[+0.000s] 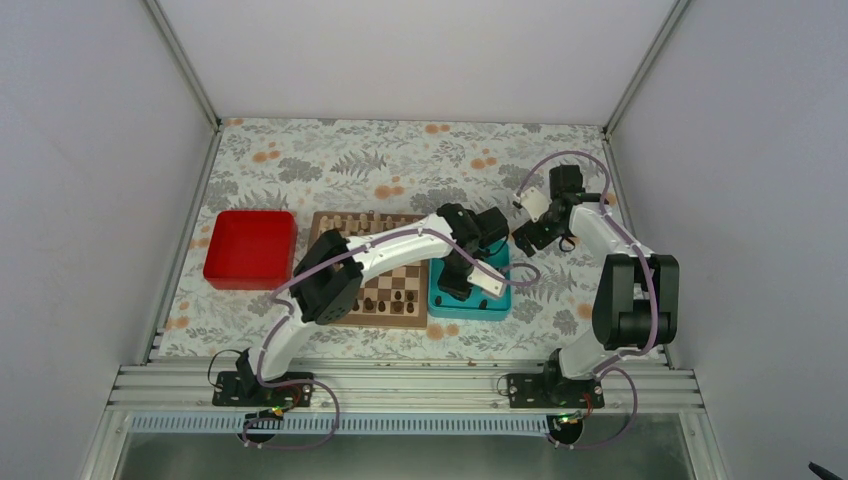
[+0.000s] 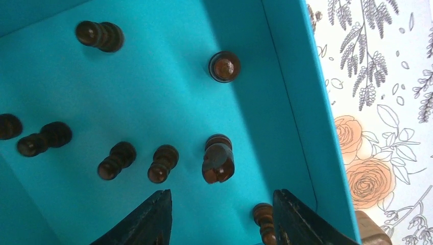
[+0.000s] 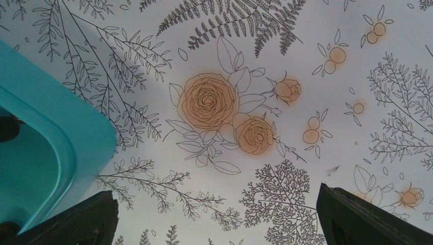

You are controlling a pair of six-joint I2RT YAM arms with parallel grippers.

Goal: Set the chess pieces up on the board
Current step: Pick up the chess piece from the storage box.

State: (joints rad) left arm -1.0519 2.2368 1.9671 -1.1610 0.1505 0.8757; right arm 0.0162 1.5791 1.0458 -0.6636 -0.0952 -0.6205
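The left hand (image 2: 222, 212), half open, hovers over dark chess pieces (image 2: 218, 163) lying in the teal tray (image 2: 291, 102) beside the board (image 1: 412, 272); the right hand (image 3: 217, 217), spread and empty, hangs over the worktop (image 3: 306, 51).

**A Robot Test Cell, Not a Home**

The place looked like a lab enclosure. Plain white panels (image 1: 420, 50) closed off the top, left and right of the frame, joined by metal corner struts (image 1: 185, 65). Across the bottom ran an aluminium rail (image 1: 400, 385) with the cabled left arm (image 1: 300, 290) and right arm (image 1: 625, 300) bolted on. Only the floral cloth (image 1: 400, 160) seemed domestic.
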